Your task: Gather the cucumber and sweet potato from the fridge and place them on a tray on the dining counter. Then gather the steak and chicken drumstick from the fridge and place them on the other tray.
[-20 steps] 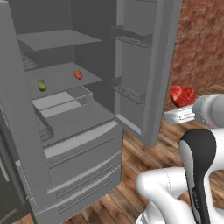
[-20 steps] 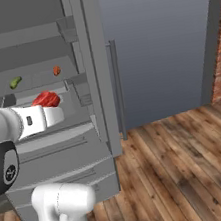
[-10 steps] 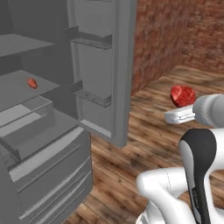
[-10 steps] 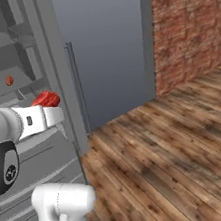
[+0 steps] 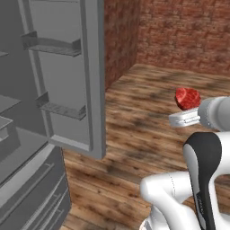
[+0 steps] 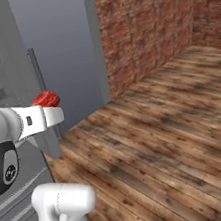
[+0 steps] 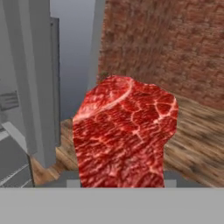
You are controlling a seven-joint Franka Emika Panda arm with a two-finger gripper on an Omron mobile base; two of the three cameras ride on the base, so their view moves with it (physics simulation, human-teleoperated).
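Observation:
A raw red steak (image 5: pixel 187 98) stands up out of my gripper (image 5: pixel 186 108), which is shut on it, held level above the wooden floor to the right of the fridge (image 5: pixel 27 148). From the other side the steak (image 6: pixel 46 98) sits on top of the gripper (image 6: pixel 46 108) in front of the grey fridge door. In the hand view the marbled steak (image 7: pixel 124 135) stands between the fingertips. The cucumber, sweet potato, chicken drumstick, trays and dining counter are out of view.
The open fridge door (image 5: pixel 85 76) with its door shelves juts out at the left, with the shut grey drawers (image 5: pixel 27 188) below it. Brick walls (image 5: pixel 179 31) (image 6: pixel 144 21) close the room behind. Bare wooden floor (image 6: pixel 177 137) stretches to the right.
The whole picture has swung right as the base turned from the fridge interior toward the brick corner. The steak has stayed in the gripper, and the arm's pose is unchanged.

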